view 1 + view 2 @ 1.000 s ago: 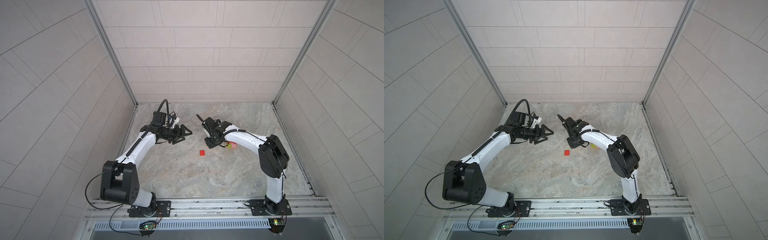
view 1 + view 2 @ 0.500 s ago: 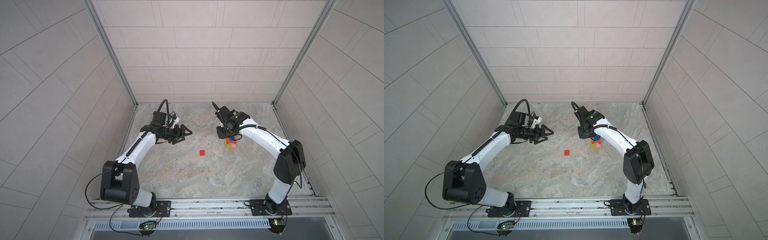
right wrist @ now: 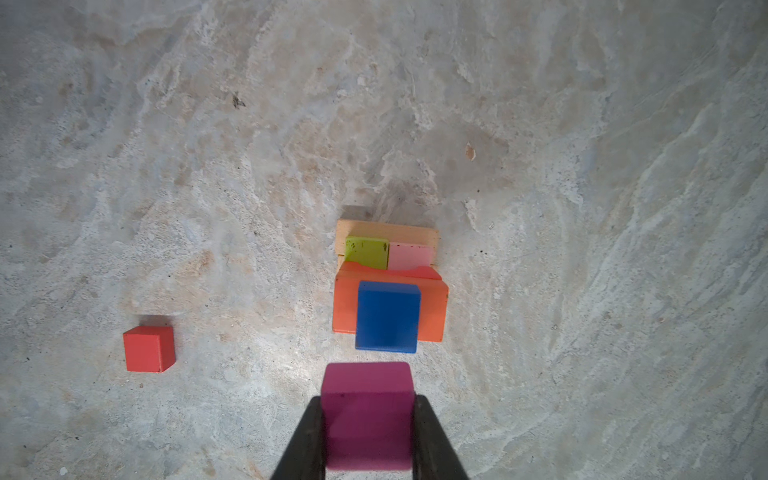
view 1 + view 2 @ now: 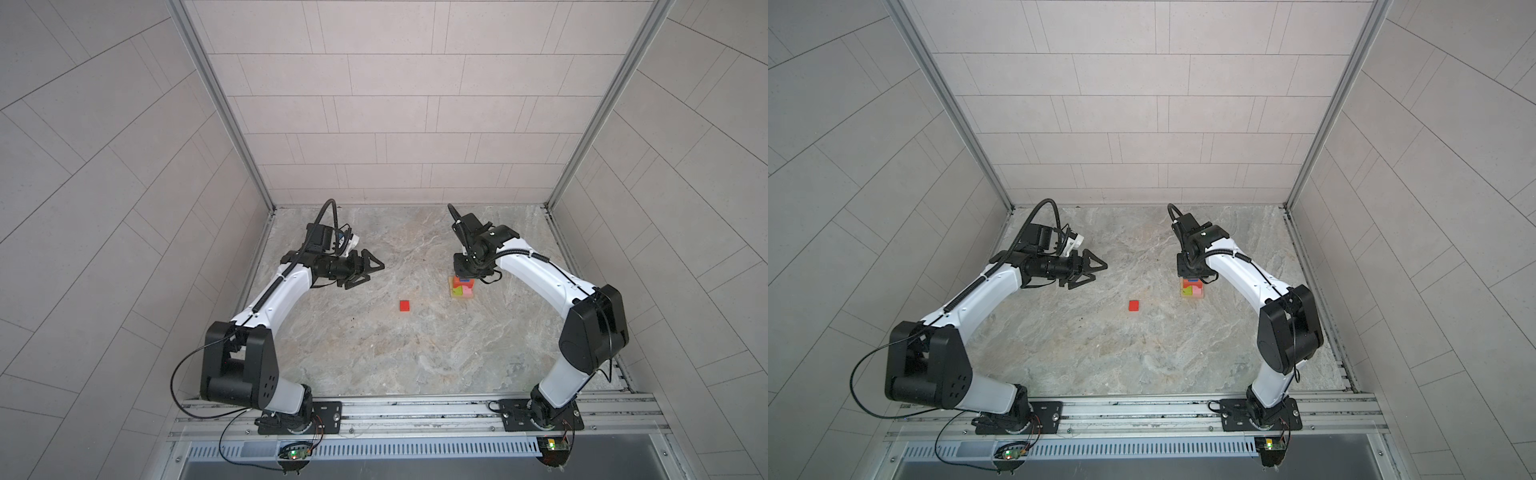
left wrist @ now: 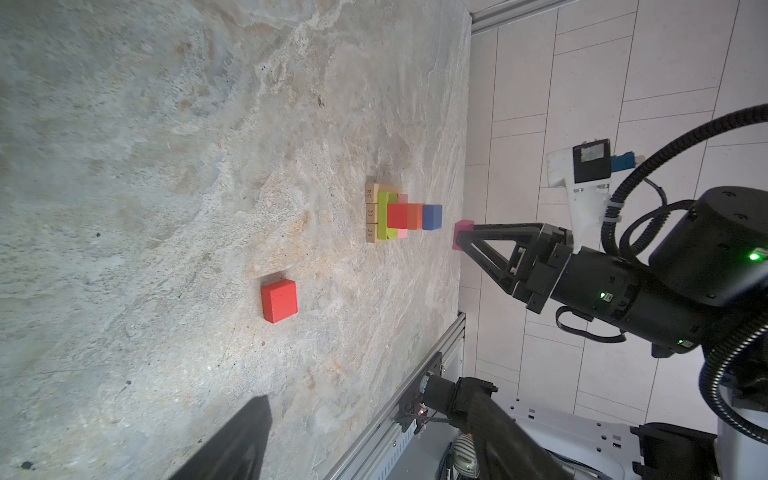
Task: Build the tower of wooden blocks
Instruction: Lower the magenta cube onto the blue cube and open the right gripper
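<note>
Tower (image 4: 461, 286): stepped pile, blue cube (image 3: 387, 316) on top, right of table (image 4: 374, 353) centre.
Right gripper (image 5: 460, 237): clamped on magenta cube (image 3: 365, 382), above blue cube, not touching.
Left gripper (image 4: 372, 272): jaws apart, empty.
Red cube (image 4: 404, 306): alone near table centre.

- Left arm (image 4: 282, 297) and right arm (image 4: 536, 274): white shells, black joint housings.
- Left tool (image 4: 368, 274), right tool (image 5: 459, 237): black triangular openwork fingers (image 5: 507, 228).
- Black ribbed cables (image 5: 681, 145) at the wrists.
- Black bolted base plates (image 4: 328, 415).
- Small green lights (image 5: 754, 256) on the right wrist housing.
</note>
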Robot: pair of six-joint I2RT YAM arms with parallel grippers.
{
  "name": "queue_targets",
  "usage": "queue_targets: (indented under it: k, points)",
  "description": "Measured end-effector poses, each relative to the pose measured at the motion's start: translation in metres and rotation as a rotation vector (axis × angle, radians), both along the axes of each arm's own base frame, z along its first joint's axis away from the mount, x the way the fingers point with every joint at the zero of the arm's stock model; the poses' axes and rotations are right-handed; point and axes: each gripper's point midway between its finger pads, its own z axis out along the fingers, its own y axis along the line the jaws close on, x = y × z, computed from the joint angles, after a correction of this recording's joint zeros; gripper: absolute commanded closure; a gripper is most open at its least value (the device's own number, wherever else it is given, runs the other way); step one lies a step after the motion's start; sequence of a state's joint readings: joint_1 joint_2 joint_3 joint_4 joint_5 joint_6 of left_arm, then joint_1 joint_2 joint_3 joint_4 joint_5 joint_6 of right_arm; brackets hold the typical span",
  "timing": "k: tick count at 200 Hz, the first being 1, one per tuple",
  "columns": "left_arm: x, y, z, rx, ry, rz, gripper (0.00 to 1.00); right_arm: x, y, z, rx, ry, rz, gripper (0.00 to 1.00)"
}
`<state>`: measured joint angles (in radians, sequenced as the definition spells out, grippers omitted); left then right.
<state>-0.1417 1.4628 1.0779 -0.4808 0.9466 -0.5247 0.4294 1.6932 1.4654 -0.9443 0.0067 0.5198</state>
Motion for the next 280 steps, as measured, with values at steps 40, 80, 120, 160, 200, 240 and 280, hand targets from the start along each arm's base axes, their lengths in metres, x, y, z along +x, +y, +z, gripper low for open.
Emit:
queue_targets:
  k: [40, 80, 120, 160, 200, 240, 280]
  points:
    - [0.000, 0.000, 0.000, 0.000, -0.002, 0.000, 0.18, 0.003, -0.001, 0.001, 0.008, -0.010, -0.008, 0.77]
    - [0.000, 0.000, 0.000, -0.001, -0.002, 0.000, 0.18, 0.007, -0.003, -0.002, 0.008, -0.011, -0.016, 0.77]
    - [0.001, 0.000, 0.000, -0.001, -0.005, 0.000, 0.18, 0.011, -0.003, -0.009, 0.008, -0.003, -0.021, 0.77]
    - [0.001, 0.000, 0.001, -0.001, -0.005, 0.000, 0.18, 0.015, -0.003, -0.015, 0.005, 0.003, -0.025, 0.77]
    - [0.001, 0.000, 0.001, -0.001, -0.005, 0.000, 0.18, 0.017, -0.003, -0.021, 0.002, 0.010, -0.027, 0.77]
    - [0.001, 0.000, 0.001, -0.001, -0.005, 0.000, 0.18, 0.019, -0.004, -0.020, 0.005, 0.004, -0.032, 0.77]
    - [0.001, 0.000, 0.001, -0.001, -0.005, 0.000, 0.18, 0.020, -0.004, -0.020, 0.007, 0.001, -0.036, 0.77]
